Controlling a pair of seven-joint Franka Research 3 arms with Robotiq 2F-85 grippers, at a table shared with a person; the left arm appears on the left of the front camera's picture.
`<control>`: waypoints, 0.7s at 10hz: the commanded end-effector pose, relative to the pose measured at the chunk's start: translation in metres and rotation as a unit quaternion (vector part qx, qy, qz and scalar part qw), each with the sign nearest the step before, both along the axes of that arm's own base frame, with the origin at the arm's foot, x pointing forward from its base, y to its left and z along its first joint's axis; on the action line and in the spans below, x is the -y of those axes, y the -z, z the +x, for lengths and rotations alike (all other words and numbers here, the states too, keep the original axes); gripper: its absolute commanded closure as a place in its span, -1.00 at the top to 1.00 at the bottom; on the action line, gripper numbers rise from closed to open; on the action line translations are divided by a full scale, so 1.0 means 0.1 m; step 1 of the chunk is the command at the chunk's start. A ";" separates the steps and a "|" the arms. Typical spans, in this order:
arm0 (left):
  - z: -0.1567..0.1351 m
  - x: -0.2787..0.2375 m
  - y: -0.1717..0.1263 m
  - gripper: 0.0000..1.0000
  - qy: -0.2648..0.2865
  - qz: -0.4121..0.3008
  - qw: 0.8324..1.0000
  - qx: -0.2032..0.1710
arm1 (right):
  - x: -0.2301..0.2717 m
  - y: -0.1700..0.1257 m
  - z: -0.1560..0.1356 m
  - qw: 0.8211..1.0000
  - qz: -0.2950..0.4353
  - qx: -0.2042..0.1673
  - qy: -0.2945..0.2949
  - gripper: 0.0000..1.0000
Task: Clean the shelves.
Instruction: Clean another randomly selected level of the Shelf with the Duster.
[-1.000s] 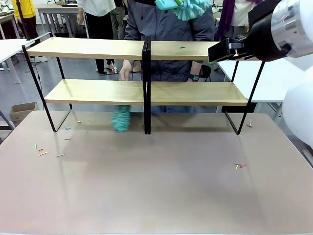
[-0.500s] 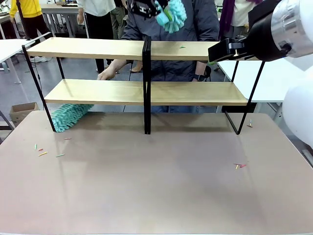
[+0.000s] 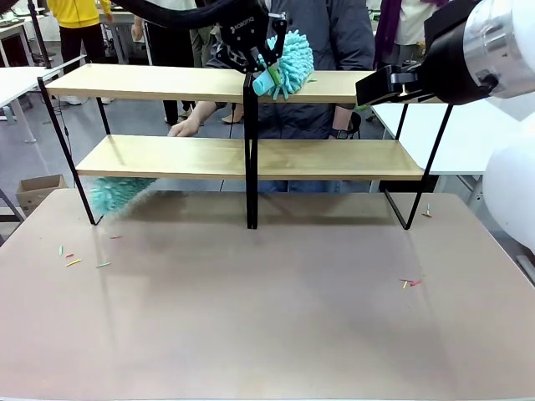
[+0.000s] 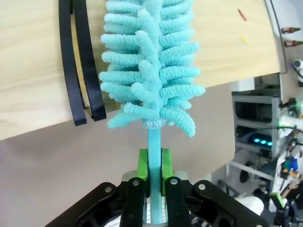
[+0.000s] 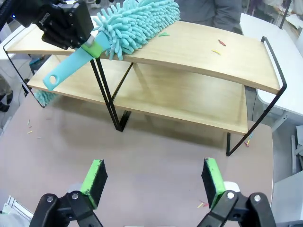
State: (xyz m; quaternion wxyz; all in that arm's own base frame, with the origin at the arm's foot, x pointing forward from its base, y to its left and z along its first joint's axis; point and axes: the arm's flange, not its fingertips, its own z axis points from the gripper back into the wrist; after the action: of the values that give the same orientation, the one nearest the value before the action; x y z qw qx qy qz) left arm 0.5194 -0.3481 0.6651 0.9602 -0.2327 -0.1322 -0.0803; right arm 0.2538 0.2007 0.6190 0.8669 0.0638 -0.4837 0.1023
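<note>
Behind the two-tier light-wood shelves (image 3: 334, 159), the person's fluffy teal duster (image 3: 117, 192) is partly hidden by the lower board, its handle unseen.

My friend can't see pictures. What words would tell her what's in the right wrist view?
A black robot claw grips a fluffy teal duster by its handle, with the head lying on the top board of the wooden shelves. Nearer the camera, another claw with green pads hangs open above the brownish table. A few tiny coloured bits lie on the top board.
</note>
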 end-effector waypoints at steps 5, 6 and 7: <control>-0.10 0.31 -0.07 -0.79 0.162 -0.030 0.986 -0.029 | 0.00 0.00 0.01 1.000 0.002 0.000 -0.001 1.00; -0.10 0.36 -0.08 -0.79 0.193 -0.024 0.980 -0.046 | 0.00 0.00 0.01 1.000 0.002 0.000 -0.001 1.00; -0.09 0.37 -0.10 -0.79 0.221 -0.030 0.972 -0.071 | 0.00 0.00 0.01 1.000 0.002 0.000 -0.001 1.00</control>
State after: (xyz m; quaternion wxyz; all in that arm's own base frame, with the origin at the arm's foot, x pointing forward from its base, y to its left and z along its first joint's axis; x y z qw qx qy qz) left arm 0.5000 -0.3877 0.6663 0.9278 -0.2828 -0.0471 -0.2386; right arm 0.2537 0.2008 0.6191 0.8668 0.0638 -0.4838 0.1023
